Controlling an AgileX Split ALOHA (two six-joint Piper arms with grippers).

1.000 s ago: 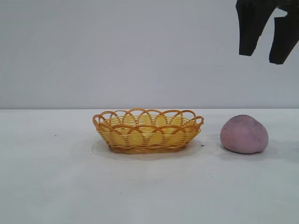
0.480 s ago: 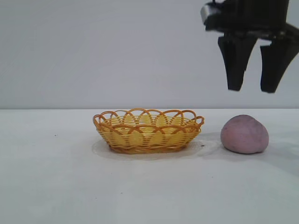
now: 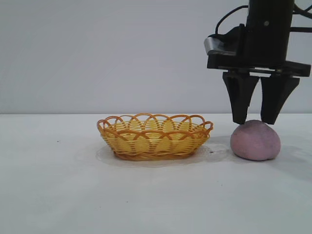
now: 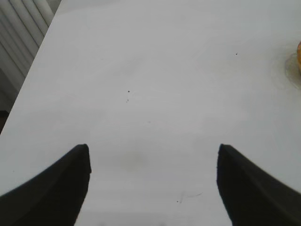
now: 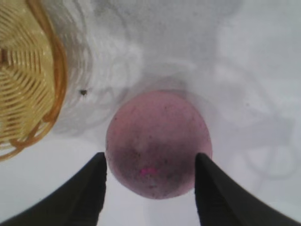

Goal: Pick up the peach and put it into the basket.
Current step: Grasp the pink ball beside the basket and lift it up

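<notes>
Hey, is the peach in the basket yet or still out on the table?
Out. The peach sits on the table right of the basket, apart from it, with the right pincer open just above it.

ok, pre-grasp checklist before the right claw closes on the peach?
1. Right claw centred over the pinkish-mauve rounded peach: ok, fingers straddle it in the wrist view.
2. Claw open enough: ok, the gap looks about as wide as the peach.
3. Fingertips low enough to grip: not ok, they sit only at the peach's top.
4. Peach resting free on the white table, apart from the yellow-orange woven wicker basket: ok.
5. Basket interior free to receive: ok, nothing visible inside.
6. Left claw out of the way: ok, open over bare table.
</notes>
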